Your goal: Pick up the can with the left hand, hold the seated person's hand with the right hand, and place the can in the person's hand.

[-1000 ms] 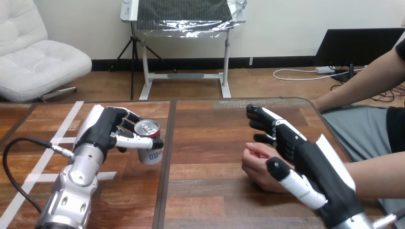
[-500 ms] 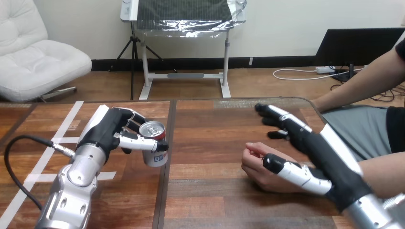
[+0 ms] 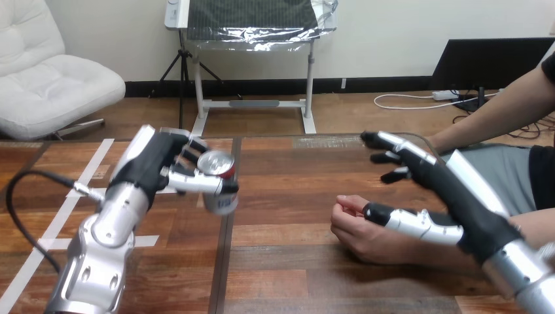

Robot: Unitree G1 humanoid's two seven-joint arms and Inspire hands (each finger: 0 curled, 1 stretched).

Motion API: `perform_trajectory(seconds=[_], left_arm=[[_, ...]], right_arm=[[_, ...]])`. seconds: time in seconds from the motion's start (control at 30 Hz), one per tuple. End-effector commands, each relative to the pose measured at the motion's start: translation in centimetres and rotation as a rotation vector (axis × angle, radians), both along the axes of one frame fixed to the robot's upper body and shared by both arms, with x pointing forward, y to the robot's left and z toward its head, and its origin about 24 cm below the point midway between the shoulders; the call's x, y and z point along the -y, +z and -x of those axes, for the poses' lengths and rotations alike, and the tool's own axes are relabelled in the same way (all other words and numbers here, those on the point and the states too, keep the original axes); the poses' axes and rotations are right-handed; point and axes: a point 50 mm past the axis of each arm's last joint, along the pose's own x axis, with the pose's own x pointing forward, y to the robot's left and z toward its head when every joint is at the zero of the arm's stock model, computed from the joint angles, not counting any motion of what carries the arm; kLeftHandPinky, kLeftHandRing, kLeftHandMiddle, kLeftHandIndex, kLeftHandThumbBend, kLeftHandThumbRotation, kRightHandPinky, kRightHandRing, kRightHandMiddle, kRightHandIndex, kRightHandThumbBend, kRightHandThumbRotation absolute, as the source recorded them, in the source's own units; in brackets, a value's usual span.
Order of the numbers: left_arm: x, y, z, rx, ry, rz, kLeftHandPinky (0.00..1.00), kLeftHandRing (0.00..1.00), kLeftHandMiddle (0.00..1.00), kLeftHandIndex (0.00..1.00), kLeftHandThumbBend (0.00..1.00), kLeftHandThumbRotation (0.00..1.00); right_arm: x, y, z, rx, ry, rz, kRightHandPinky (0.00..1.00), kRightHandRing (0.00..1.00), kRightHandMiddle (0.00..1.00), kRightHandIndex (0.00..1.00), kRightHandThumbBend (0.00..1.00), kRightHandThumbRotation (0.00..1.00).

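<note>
A red and white can with a silver top hangs above the table, tilted, with my left hand shut on it, fingers and thumb wrapped round its sides. The person's hand rests on the table at centre right, loosely curled with the palm side up. My right hand is open over the person's wrist. Its fingers point away toward the far edge and its thumb lies along the wrist without curling round it.
White tape lines cross the wooden table at the left. A seam runs down the tabletop just right of the can. The person's other forearm reaches in over the far right corner.
My left hand has lifted the can and carried it a little to the right. My right hand has swung right and down, its fingers spreading and pointing farther away. The person's hand has stayed put.
</note>
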Motion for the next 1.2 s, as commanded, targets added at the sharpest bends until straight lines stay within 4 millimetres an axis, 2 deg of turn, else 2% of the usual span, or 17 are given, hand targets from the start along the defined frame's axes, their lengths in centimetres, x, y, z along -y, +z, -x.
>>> perform_trajectory(seconds=[0.0, 0.5, 0.8, 1.17], left_arm=[[1.3, 7.6, -1.0, 0.281, -0.070, -0.020, 0.28, 0.34, 0.40, 0.43, 0.76, 0.00], [1.7, 8.1, -0.5, 0.299, -0.098, -0.028, 0.29, 0.34, 0.40, 0.43, 0.75, 0.00], [2.0, 8.8, -0.1, 0.335, -0.137, -0.016, 0.28, 0.33, 0.39, 0.42, 0.73, 0.00], [2.3, 9.6, 0.3, 0.365, -0.161, -0.025, 0.27, 0.32, 0.39, 0.42, 0.73, 0.00]], right_arm=[[0.5, 4.8, -2.7, 0.222, 0.007, 0.059, 0.69, 0.85, 0.91, 0.90, 0.92, 0.70], [1.6, 5.5, -3.7, 0.180, -0.012, 0.190, 0.68, 0.87, 0.93, 0.91, 0.93, 0.69], [2.1, 5.6, -4.3, 0.158, 0.016, 0.278, 0.72, 0.89, 0.92, 0.92, 0.92, 0.62], [3.0, 5.0, -5.0, 0.113, 0.035, 0.397, 0.84, 0.89, 0.90, 0.93, 0.93, 0.57]])
